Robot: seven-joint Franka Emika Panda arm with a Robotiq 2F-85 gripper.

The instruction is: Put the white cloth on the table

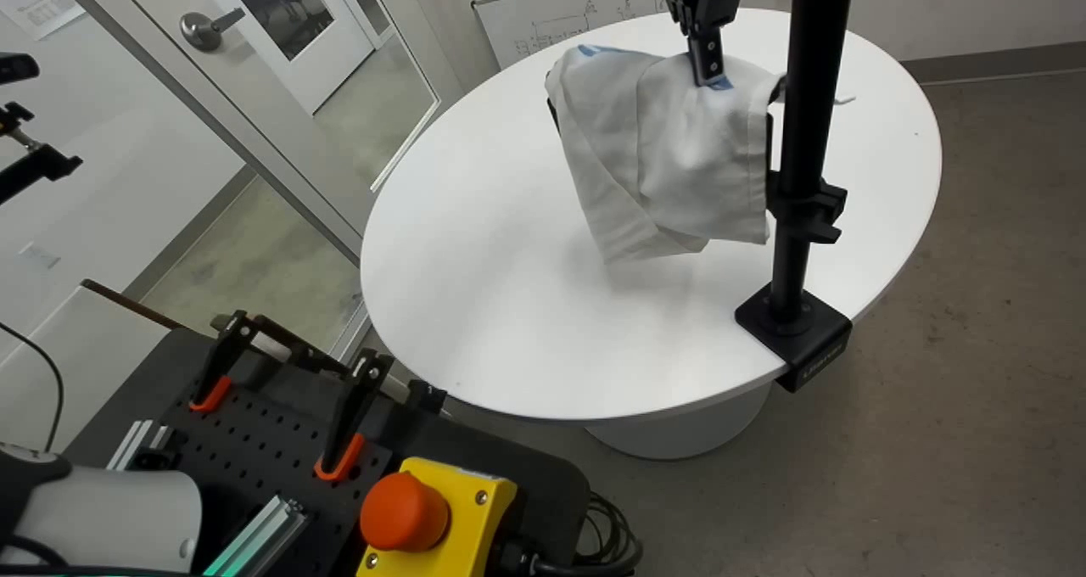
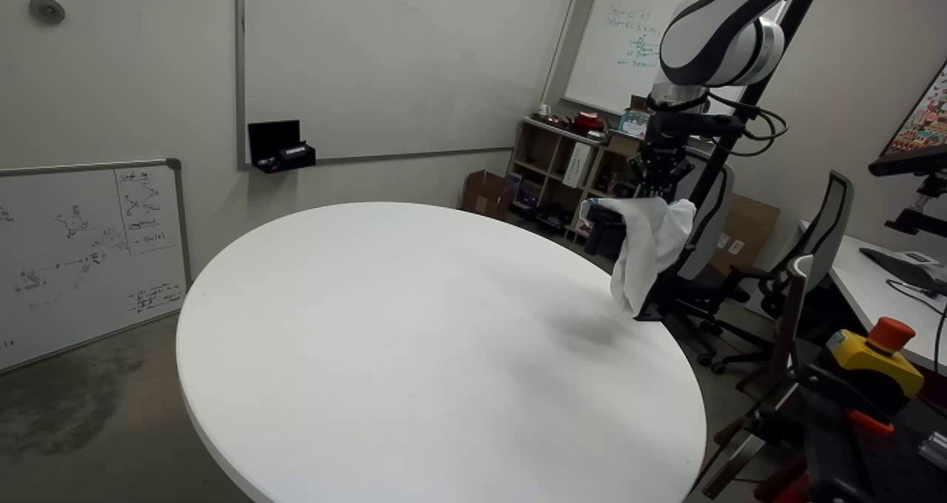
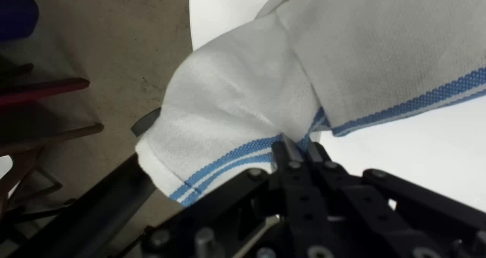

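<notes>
The white cloth (image 1: 670,161) with blue stripes along its edge hangs in folds above the round white table (image 1: 484,297). In an exterior view the cloth (image 2: 647,248) hangs near the table's edge, with a shadow on the table (image 2: 414,340) beside it. My gripper (image 1: 708,75) is shut on the cloth's upper part. In the wrist view the fingertips (image 3: 300,146) pinch the blue-striped edge of the cloth (image 3: 235,91). The cloth appears draped over a black device (image 2: 605,231), mostly hidden by it. Whether the cloth's lower end touches the table cannot be told.
A black pole (image 1: 810,102) stands right beside the cloth, clamped to the table edge by a black base (image 1: 797,331). A yellow box with a red button (image 1: 441,518) and clamps sit on the dark robot stand. Chairs and a shelf (image 2: 555,163) stand behind.
</notes>
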